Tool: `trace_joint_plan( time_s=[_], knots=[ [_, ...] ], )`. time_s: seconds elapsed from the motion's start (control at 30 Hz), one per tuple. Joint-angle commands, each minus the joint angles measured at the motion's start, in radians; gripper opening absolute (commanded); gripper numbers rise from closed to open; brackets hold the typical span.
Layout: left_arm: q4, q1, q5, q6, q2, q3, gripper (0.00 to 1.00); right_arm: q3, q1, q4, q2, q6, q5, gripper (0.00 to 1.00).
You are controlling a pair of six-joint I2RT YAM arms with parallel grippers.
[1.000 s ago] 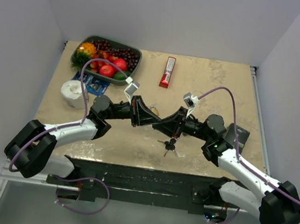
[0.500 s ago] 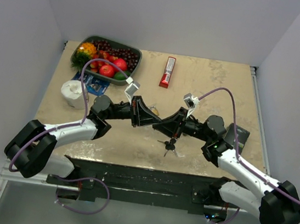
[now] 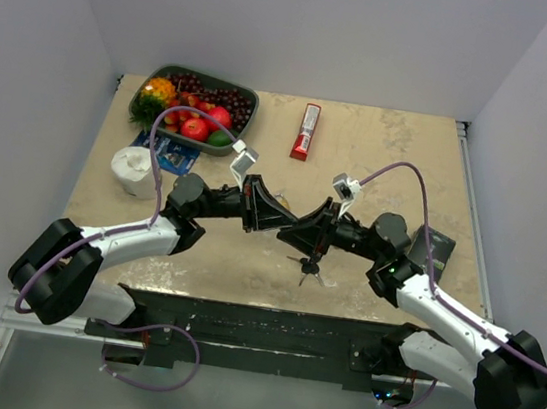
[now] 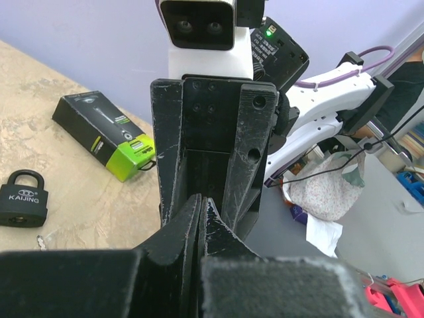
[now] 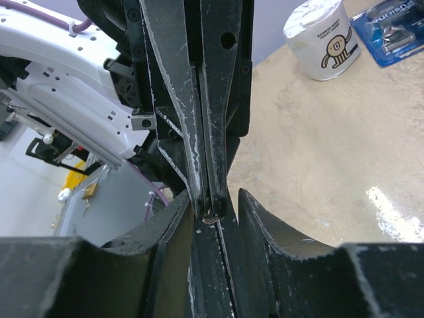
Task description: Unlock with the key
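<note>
My two grippers meet tip to tip above the middle of the table. The left gripper (image 3: 284, 226) (image 4: 201, 199) is shut, and a small shiny thing shows at its tips in the right wrist view. The key (image 3: 310, 266), a bunch with black heads and silver blades, lies on the table below that meeting point. My right gripper (image 3: 302, 236) (image 5: 213, 199) is open, its fingers standing on either side of the left gripper's fingertips without clamping them. A black padlock (image 4: 23, 197) lies on the table in the left wrist view.
A black and green box (image 4: 106, 136) (image 3: 435, 248) lies by the right arm. At the back are a fruit tray (image 3: 246, 91), a red packet (image 3: 306, 131), a blue packet (image 3: 171, 154) and a white roll (image 3: 135, 170) (image 5: 319, 38).
The right gripper's jaws have spread apart around the left gripper's fingertips, and the right arm has stayed in place. The left gripper stays shut and the keys lie where they were.
</note>
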Motion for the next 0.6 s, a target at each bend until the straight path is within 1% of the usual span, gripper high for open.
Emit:
trace_joint_plan(
  time_s=[0.0,0.03,0.13,0.3,0.33,0.37,0.4,0.57],
  knots=[
    [0.056,-0.002,-0.005,0.039,-0.009,0.037,0.0,-0.009,0.004,0.023,-0.037,-0.004,0.021,0.34],
    [0.053,-0.002,-0.002,0.039,-0.011,0.035,0.0,-0.01,0.002,0.023,-0.04,-0.004,0.024,0.29],
    [0.053,-0.002,0.001,0.04,-0.015,0.034,0.0,-0.015,0.002,0.028,-0.04,-0.001,0.025,0.21],
    [0.044,-0.002,0.007,0.046,-0.02,0.031,0.0,-0.033,0.004,0.077,-0.042,0.024,0.026,0.13],
    [0.044,-0.002,0.007,0.048,-0.02,0.029,0.0,-0.035,0.002,0.083,-0.042,0.027,0.028,0.08],
    [0.042,-0.002,0.007,0.05,-0.021,0.025,0.0,-0.036,0.002,0.089,-0.042,0.027,0.034,0.06],
    [0.038,-0.002,0.009,0.053,-0.021,0.023,0.0,-0.039,0.002,0.092,-0.043,0.028,0.038,0.0],
    [-0.019,-0.003,-0.007,0.098,-0.04,0.02,0.0,-0.053,0.004,0.091,-0.065,0.027,0.077,0.0]
  ],
)
